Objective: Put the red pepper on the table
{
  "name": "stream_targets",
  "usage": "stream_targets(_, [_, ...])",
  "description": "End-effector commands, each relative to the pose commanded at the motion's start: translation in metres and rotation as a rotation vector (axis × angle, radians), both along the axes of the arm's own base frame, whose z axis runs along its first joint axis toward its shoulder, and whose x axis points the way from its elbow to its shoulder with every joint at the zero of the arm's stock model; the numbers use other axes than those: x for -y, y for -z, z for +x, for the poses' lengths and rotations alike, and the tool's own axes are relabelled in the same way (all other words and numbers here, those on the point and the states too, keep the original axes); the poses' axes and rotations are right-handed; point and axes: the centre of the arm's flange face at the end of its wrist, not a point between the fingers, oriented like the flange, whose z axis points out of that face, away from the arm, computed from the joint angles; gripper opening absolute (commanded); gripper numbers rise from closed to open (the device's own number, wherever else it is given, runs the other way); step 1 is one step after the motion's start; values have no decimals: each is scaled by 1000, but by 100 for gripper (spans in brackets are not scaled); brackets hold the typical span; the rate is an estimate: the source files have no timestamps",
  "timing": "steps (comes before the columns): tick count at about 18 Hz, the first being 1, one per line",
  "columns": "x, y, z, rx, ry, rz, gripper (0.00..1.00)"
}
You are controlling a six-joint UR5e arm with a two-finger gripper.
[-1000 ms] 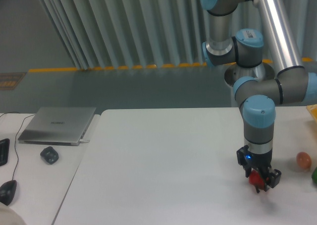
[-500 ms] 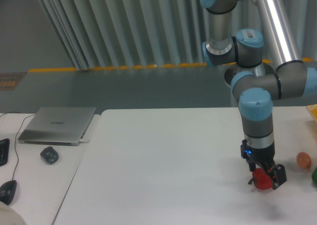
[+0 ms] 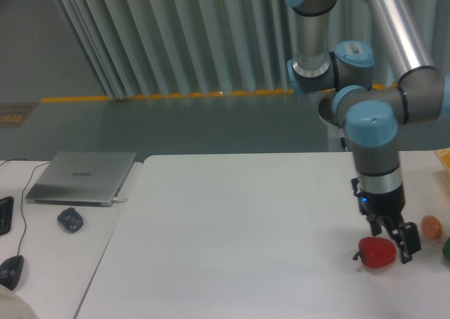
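Near the right end of the table (image 3: 232,220), the red pepper (image 3: 376,252) lies on the surface, so my gripper (image 3: 399,243) is rising well above it, fingers apparently spread, gripping nothing; delivery looks done.

Single elevated view facing table (image 3: 232,220)

The glossy red pepper (image 3: 376,252) lies on the smooth, matt white table (image 3: 232,235).
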Motion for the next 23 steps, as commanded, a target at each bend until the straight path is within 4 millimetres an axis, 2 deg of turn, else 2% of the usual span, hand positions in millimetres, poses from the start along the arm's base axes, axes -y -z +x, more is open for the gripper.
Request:
stream_targets(3, [16, 2, -12, 37, -8, -28, 100])
stream_targets(5, [26, -6, -24, 32, 13, -39, 100])
stream_targets(7, [41, -10, -43, 69, 24, -66, 100])
stream_targets(11, [58, -15, -58, 100, 8, -93, 100])
stream_targets(23, [62, -4, -53, 128, 20, -120, 100])
